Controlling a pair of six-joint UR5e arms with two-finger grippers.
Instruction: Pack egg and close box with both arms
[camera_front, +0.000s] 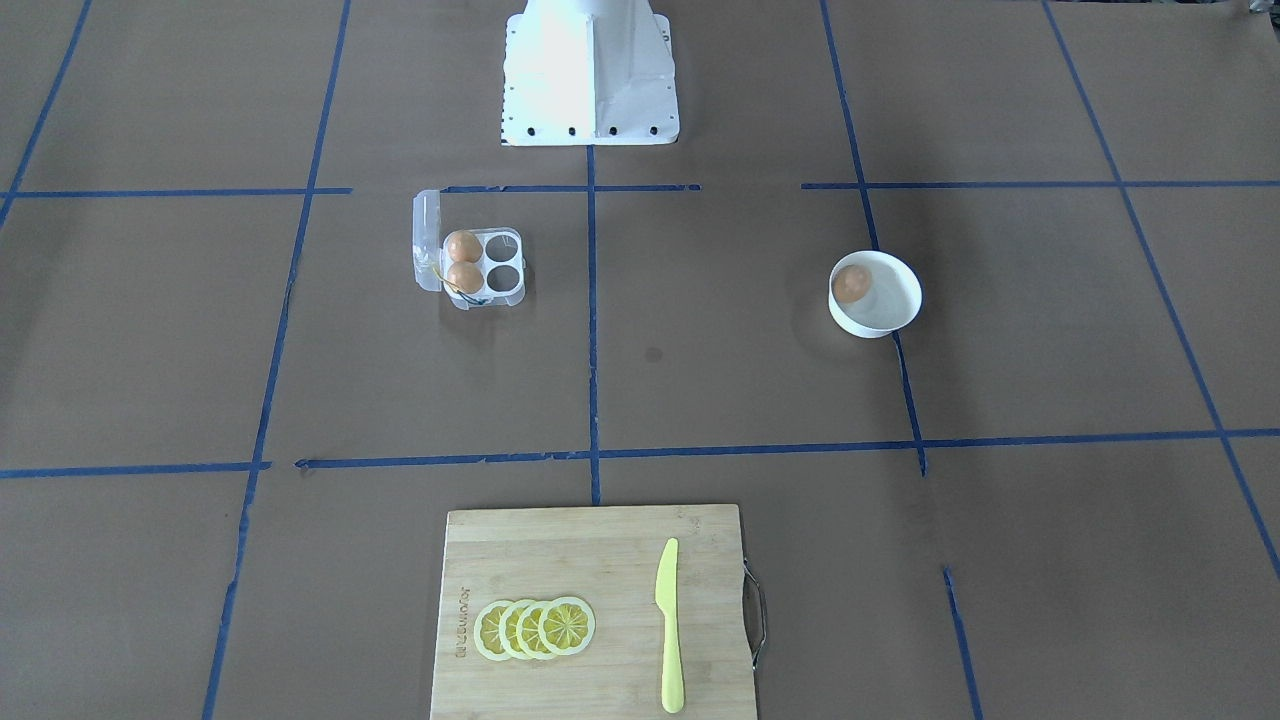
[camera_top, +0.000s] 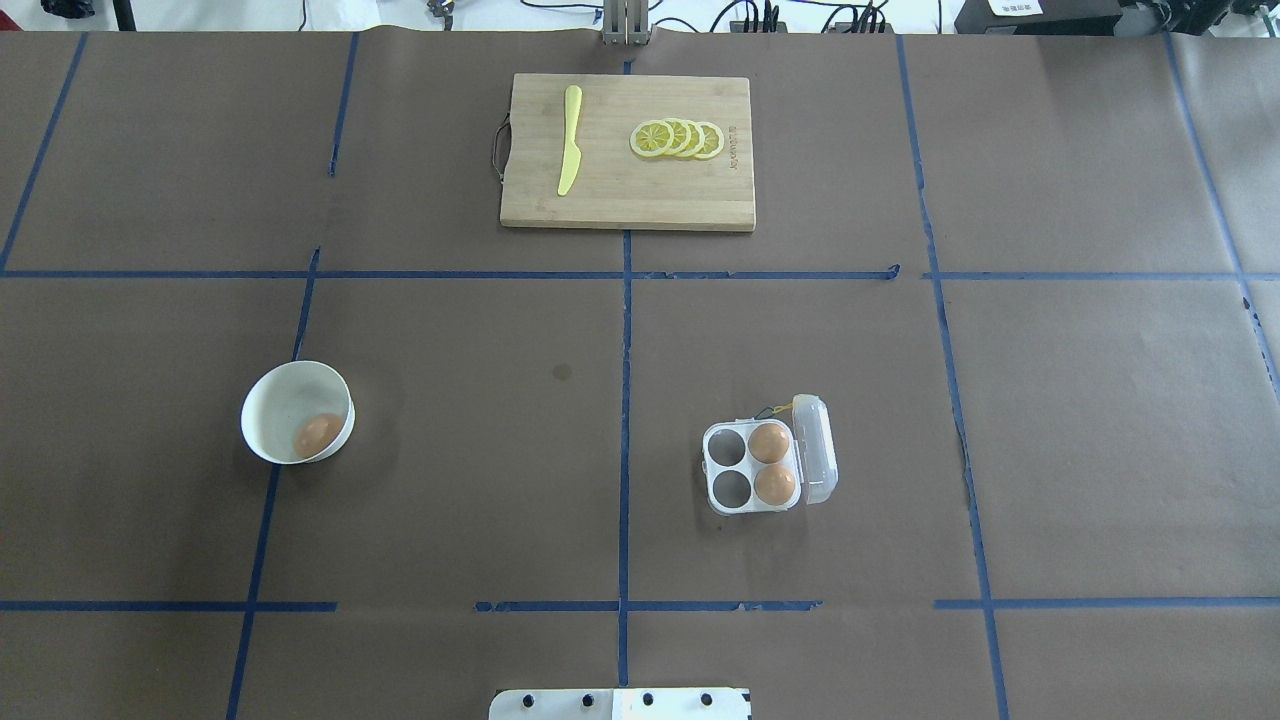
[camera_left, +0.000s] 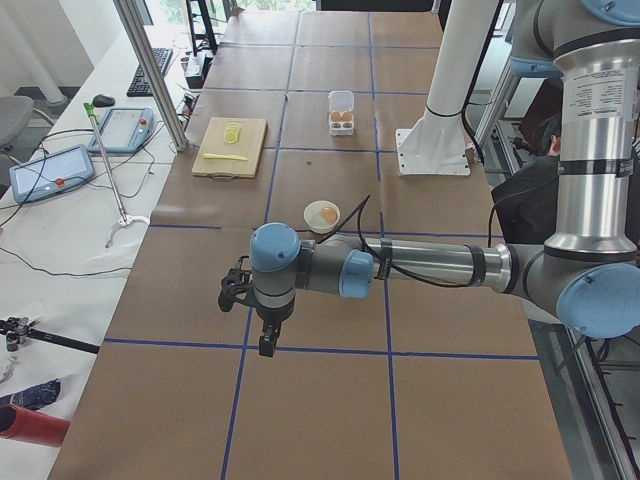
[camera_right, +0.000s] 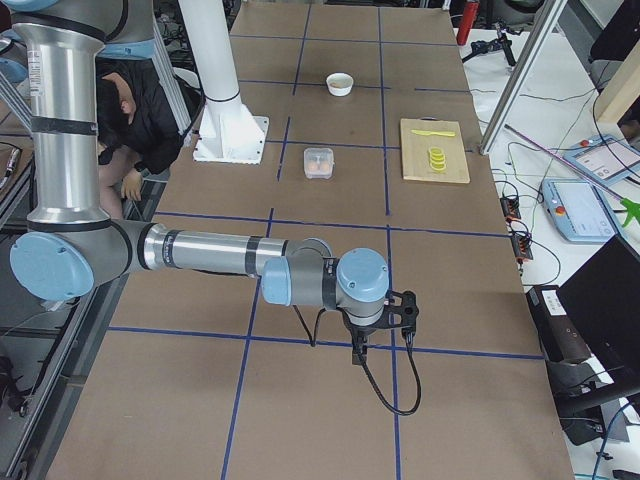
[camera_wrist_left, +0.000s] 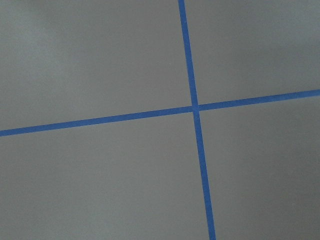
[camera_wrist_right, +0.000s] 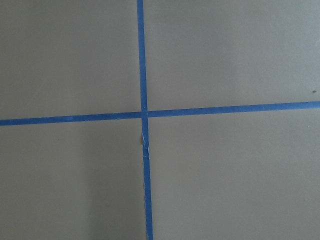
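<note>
Brown table (camera_top: 450, 480) gridded in blue tape (camera_top: 625, 330). Nearest, the box (camera_top: 745, 467) lies open, two cups (camera_top: 730, 447) free; beyond, the egg (camera_top: 315, 434) rests in a white bowl (camera_top: 280, 392). Left pincer (camera_left: 233, 291), right pincer (camera_right: 404, 312): spread or pressed, cannot tell. Best to pinch the egg gently from above.

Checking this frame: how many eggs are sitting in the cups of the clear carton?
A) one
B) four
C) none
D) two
D: in the overhead view the box has a far egg and a near egg in the two cups by its open lid. Its other two cups are empty, and the third egg lies in the white bowl.
</note>
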